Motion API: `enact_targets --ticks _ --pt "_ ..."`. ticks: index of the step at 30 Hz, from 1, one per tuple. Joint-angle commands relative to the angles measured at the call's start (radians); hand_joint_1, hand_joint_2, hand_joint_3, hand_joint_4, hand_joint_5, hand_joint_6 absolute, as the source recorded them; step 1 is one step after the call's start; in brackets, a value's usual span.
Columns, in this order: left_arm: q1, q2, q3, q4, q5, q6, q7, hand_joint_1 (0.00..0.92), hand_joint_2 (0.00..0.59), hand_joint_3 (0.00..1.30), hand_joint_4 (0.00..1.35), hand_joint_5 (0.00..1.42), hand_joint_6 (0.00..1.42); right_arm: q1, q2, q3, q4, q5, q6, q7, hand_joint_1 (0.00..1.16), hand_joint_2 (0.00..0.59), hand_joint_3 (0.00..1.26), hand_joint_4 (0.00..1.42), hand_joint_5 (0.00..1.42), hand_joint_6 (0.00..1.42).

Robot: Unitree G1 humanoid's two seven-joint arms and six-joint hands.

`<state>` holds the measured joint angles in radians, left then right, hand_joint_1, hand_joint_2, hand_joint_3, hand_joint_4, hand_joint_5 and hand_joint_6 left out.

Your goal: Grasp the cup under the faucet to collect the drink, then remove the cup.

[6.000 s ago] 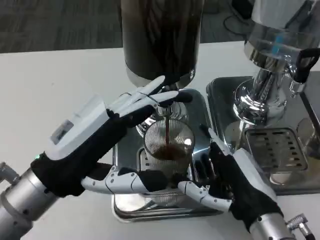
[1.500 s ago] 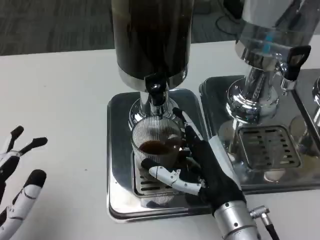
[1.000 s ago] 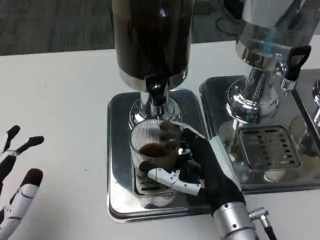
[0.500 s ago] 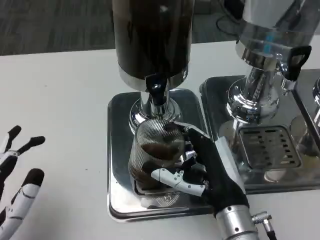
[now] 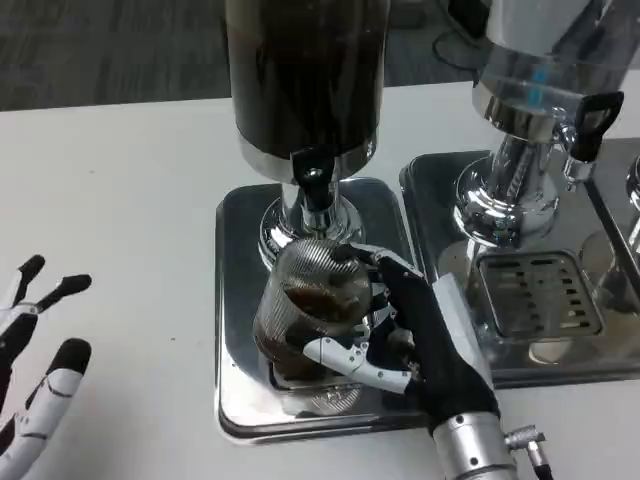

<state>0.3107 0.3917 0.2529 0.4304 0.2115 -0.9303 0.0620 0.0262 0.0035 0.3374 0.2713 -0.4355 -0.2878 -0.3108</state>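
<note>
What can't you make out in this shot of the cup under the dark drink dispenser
- Head view: the top of the dark dispenser is cut off by the upper edge.
- The drip grate beneath the ribbed cup is hidden by the cup and the right hand gripping it.
- The cup's fill level is unclear through its ribbed, glinting wall.
- The left hand is cropped by the left and bottom edges.

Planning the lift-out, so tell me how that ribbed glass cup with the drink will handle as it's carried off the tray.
The ribbed glass cup looks rigid and probably fragile, being clear glass. It already tilts in the right hand, so the dark drink may slosh or spill. The ribs likely aid grip, though any wetness from the faucet could make it slippery.
</note>
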Motion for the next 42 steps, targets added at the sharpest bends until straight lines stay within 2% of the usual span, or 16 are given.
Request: enact_targets --ticks 1,13,23,29,37,42 --pt "0.003 0.011 -0.017 0.014 0.039 0.024 0.005 0.0 0.231 0.25 0.0 0.14 0.01 0.019 -0.005 -0.003 -0.049 -0.039 0.005 -0.024 0.89 0.194 0.5 0.58 0.7 1.05" --pt "-0.001 0.068 -0.093 -0.011 0.157 0.123 -0.004 0.0 0.225 0.2 0.0 0.1 0.0 0.051 -0.006 -0.02 -0.124 -0.064 0.054 -0.015 0.88 0.192 0.51 0.59 0.71 1.08" --pt "0.013 0.123 -0.153 -0.119 0.304 0.217 0.009 0.0 0.213 0.12 0.0 0.03 0.0 0.081 -0.019 -0.007 -0.262 -0.133 0.199 0.025 0.88 0.2 0.51 0.59 0.72 1.1" --pt "0.014 0.136 -0.183 -0.14 0.321 0.249 0.007 0.0 0.202 0.09 0.0 0.0 0.0 0.101 -0.025 0.001 -0.343 -0.173 0.269 0.059 0.87 0.208 0.51 0.6 0.72 1.12" --pt "0.019 0.15 -0.197 -0.129 0.329 0.247 0.044 0.0 0.199 0.05 0.0 0.0 0.0 0.132 -0.033 0.013 -0.414 -0.186 0.292 0.076 0.85 0.225 0.5 0.6 0.72 1.14" --pt "0.015 0.158 -0.208 -0.121 0.326 0.248 0.048 0.0 0.193 0.02 0.0 0.0 0.0 0.151 -0.042 0.031 -0.482 -0.239 0.344 0.098 0.84 0.233 0.51 0.61 0.74 1.16"
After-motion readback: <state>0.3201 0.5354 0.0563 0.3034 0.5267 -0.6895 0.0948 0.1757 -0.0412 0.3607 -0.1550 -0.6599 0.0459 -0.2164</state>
